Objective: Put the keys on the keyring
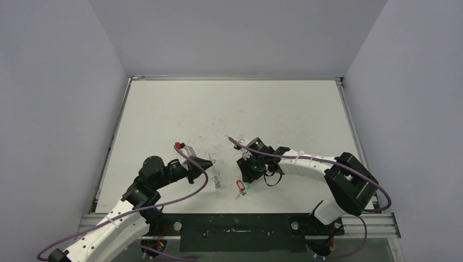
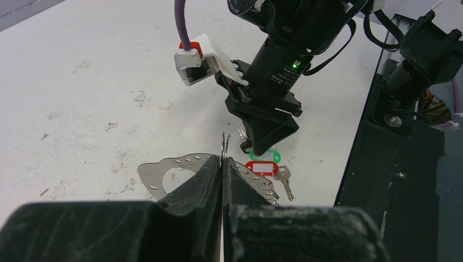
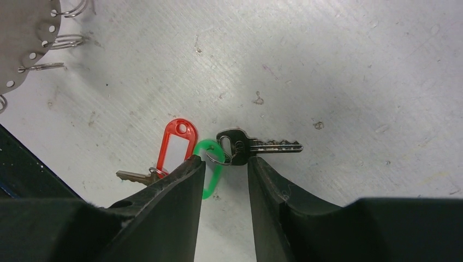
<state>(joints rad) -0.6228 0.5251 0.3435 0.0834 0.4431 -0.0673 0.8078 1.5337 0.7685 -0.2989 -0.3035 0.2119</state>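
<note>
So the keys: two small ones on the white table. The green-tag key has a dark head and a silver blade, joined to its tag by a little split ring. The red-tag key lies just beside it, its blade poking out under the right gripper's left finger. That gripper's fingers are spread, with the green tag's split ring sitting right at the gap between the tips and nothing clamped. The left gripper is pressed together, and it looks like it's pinching the keyring, a thin wire loop sticking up just past its tips, though it's tiny so I'm not 100% sure. Its wrist cam also shows a perforated metal plate right below the fingers. From overhead the loop is basically invisible, and the right wrist cam only catches that plate's edge with more wire rings on it.
</note>
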